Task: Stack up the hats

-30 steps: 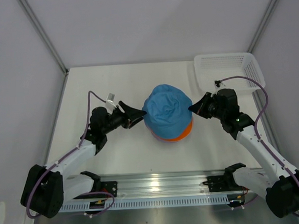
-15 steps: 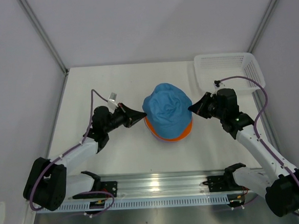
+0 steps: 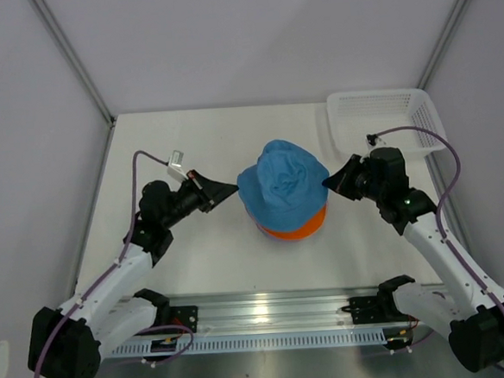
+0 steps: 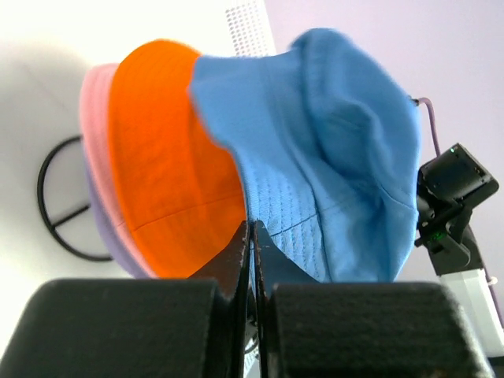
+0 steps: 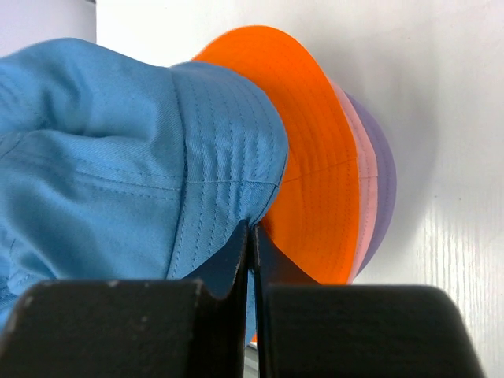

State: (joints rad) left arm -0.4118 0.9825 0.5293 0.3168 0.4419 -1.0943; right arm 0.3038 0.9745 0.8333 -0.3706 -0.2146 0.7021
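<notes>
- the blue hat (image 3: 282, 187) sits on top of the pile at the centre of the overhead frame, in the middle of the white counter (image 3: 188, 141); its crown is crumpled.
- the orange hat (image 3: 296, 231) peeks out as a crescent along the lower edge of the pile.
- in the right wrist view the pink hat (image 5: 361, 183) and the lavender hat (image 5: 383, 179) show as thin bands nested under the orange one, at the right of the frame.
- the left gripper (image 3: 234, 187) reaches in from the left of the frame and is clenched on the left brim of the blue hat.
- the right gripper (image 3: 328, 182) reaches in from the right, pinched tight on the opposite brim.
- a black wire ring (image 4: 49, 197) of a stand shows beneath the pile, at the left of the left wrist view.
- a white mesh basket (image 3: 385, 117) sits at the upper right of the overhead frame, apart from the pile.
</notes>
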